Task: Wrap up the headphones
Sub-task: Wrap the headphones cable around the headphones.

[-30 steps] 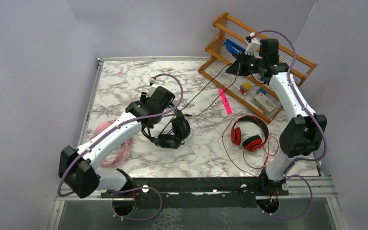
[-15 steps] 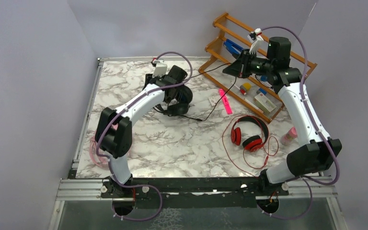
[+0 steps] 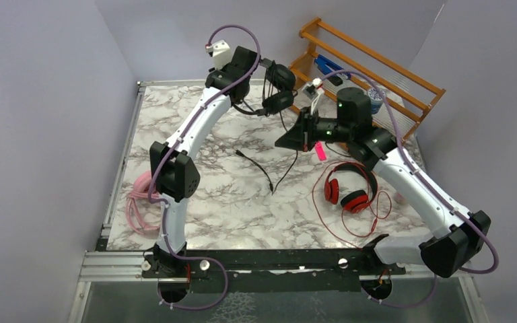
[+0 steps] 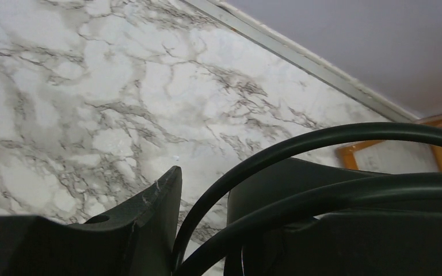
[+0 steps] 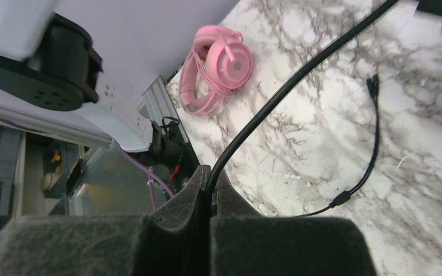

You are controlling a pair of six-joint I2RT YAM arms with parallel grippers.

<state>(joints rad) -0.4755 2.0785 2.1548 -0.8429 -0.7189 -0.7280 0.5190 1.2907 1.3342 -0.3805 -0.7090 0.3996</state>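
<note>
Black headphones [image 3: 276,86] aloft at bench [image 3: 242,222] 12 o'clock, headband [image 4: 299,144] clamped in left tool [image 3: 261,79]. Right tool [image 3: 284,142] pinches cable [image 5: 299,75] at their 5 o'clock. Hold tension, wind even loops round earcups [image 3: 277,102], watch trailing plug [image 3: 237,152].

White arms [image 3: 198,124], black joints [image 3: 175,176], purple cables [image 3: 232,27], black pointed right gripper [image 5: 210,190].

The marble table [image 3: 229,202] carries pink headphones [image 3: 138,212] at nine o'clock, red headphones [image 3: 355,200] at four, a black cable [image 3: 259,168] end at centre and a wooden rack [image 3: 370,60] at one.
</note>
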